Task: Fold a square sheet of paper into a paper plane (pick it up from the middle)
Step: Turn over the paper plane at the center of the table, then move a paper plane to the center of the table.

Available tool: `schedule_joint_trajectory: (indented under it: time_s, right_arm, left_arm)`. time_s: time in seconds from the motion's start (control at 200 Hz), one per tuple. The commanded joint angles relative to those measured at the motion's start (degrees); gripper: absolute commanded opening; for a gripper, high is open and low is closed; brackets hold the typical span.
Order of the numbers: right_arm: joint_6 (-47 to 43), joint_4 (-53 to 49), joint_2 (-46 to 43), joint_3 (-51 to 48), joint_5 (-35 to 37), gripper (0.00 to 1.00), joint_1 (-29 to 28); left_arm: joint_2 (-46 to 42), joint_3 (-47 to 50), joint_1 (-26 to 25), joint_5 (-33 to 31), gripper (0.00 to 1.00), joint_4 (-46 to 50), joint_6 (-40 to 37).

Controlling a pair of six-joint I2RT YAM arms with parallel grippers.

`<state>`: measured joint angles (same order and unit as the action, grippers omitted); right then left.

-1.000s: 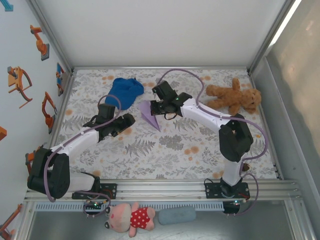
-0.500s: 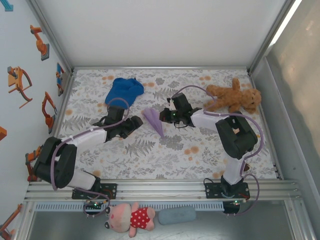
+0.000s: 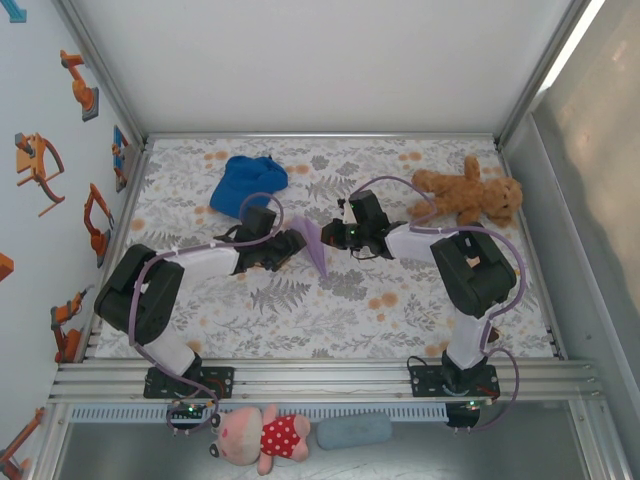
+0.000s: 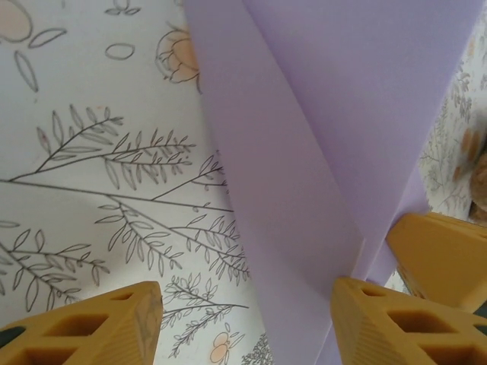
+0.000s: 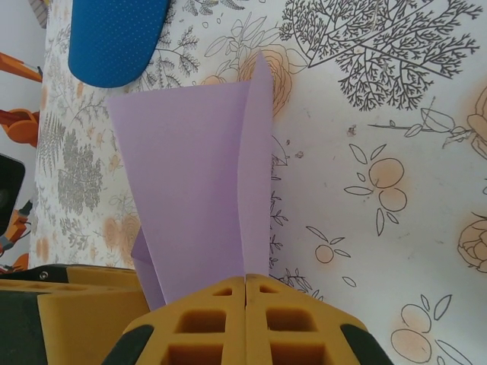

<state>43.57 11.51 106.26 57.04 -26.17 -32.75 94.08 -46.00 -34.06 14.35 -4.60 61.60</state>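
We had the paper plane (image 3: 316, 246) standing on edge between the two grippers, near the middle of the table (image 3: 330, 300). The blue cap (image 3: 248, 183) lay behind it to the left and the teddy bear (image 3: 468, 195) was well off to the right. Whether its lower edge touched the table we could not tell.

The right gripper (image 5: 246, 293) had its fingers pressed together, pinching the plane's folded layers so that the paper rose straight out of them. We judged this hold to be an anchor. It stopped the thin paper from sliding or springing open and kept the centre fold tight while the other side was worked.

The left gripper (image 4: 247, 293) faced it from the opposite side with its fingers spread. A long folded flap ran down between them. One finger (image 4: 380, 319) sat against the paper close to the right gripper, and the other stood apart over the flowered tabletop. We took this as the approach to a wing fold, with the flap bracketed but not yet clamped. The risk, as we saw it, was catching only one layer or creasing the flap crooked.
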Motion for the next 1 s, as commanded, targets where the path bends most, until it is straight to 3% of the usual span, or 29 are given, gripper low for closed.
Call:
schedule_joint_trajectory:
  time_s: [0.0,0.346,0.691,0.997]
  right_arm:
    - [-0.07,1.69,-1.24,-0.65,-0.72,0.0,0.63]
    - [-0.48,1.0,-0.66,0.17,-0.9,0.0,0.76]
    - [-0.58,0.36,-0.36,0.52,-1.61,0.01,0.85]
    - [-4.25,-4.54,2.08,3.4,-6.78,0.12,0.94]
  left_arm:
    - [1.08,-2.4,-0.11,-1.3,0.57,0.92,1.33]
    - [1.33,-4.4,-0.21,-2.37,0.53,4.05,-0.23]
    - [3.22,-5.84,-0.15,-2.79,0.27,5.48,-1.1]
    - [4.73,-6.6,0.03,-1.89,0.11,5.61,-2.92]
